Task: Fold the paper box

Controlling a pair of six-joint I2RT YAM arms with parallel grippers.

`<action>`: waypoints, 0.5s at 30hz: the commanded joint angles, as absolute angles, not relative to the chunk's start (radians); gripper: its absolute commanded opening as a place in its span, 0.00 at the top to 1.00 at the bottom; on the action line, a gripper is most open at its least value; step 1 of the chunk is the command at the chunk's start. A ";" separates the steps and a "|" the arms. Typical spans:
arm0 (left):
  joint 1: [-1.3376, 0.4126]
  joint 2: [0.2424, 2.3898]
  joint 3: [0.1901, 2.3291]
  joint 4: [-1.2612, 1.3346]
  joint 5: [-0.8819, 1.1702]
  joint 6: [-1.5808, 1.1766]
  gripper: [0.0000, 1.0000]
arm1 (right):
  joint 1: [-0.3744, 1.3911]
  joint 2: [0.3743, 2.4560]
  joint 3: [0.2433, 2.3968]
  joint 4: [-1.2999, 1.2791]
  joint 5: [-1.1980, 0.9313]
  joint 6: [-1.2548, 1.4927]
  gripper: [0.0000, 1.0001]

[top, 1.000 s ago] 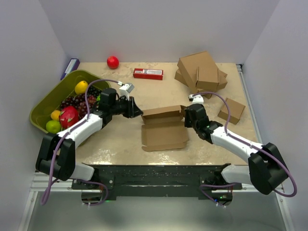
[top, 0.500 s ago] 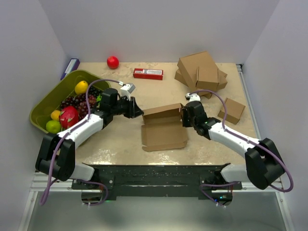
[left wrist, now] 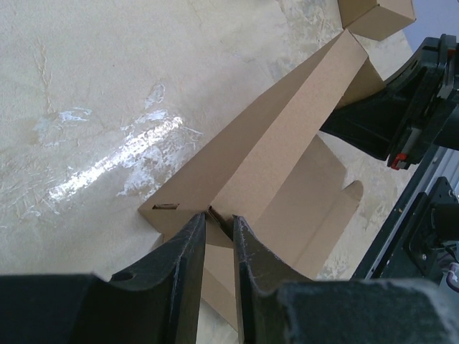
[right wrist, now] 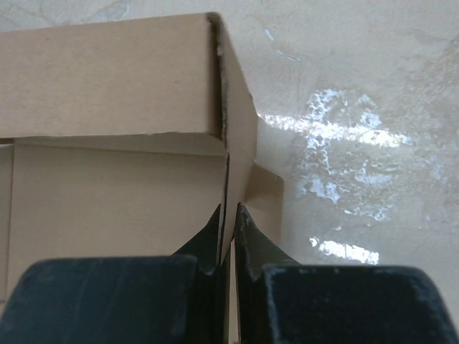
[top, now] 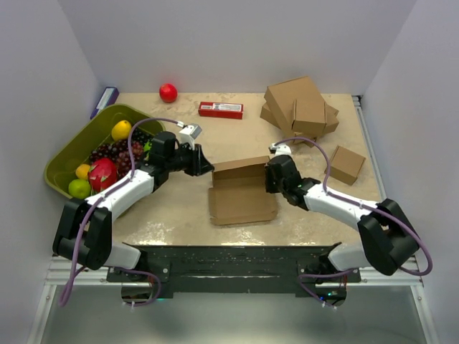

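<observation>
The paper box (top: 244,195) lies mid-table as a brown cardboard sheet with its rear wall standing up and its lid flap flat toward me. My left gripper (top: 209,170) is at the box's rear left corner; in the left wrist view its jaws (left wrist: 219,221) are nearly closed on the corner flap of the box (left wrist: 287,143). My right gripper (top: 271,176) is shut on the box's right side flap; in the right wrist view (right wrist: 228,215) the thin cardboard edge of the box (right wrist: 107,72) runs between the fingertips. The right gripper also shows in the left wrist view (left wrist: 401,107).
A green basket (top: 61,154) of fruit stands at the left. A red ball (top: 168,92) and a red packet (top: 220,110) lie at the back. A pile of brown boxes (top: 301,104) and a small brown box (top: 347,163) are at the right.
My right gripper has moved left and a little to the front with the side flap, and the box's right end has folded inward. The rear wall stands about as high as before. The left arm has barely moved.
</observation>
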State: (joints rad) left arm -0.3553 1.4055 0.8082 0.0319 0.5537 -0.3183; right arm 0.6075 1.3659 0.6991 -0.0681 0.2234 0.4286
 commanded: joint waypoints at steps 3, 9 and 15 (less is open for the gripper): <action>-0.368 1.408 0.818 -0.040 0.540 -0.279 0.75 | 0.683 1.405 0.716 -0.014 0.254 0.472 1.00; -0.368 1.405 0.828 -0.063 0.515 -0.262 0.75 | 0.686 1.365 0.727 -0.047 0.275 0.491 0.70; -0.368 1.404 0.833 -0.071 0.508 -0.255 0.75 | 0.684 1.223 0.752 -0.158 0.299 0.474 0.32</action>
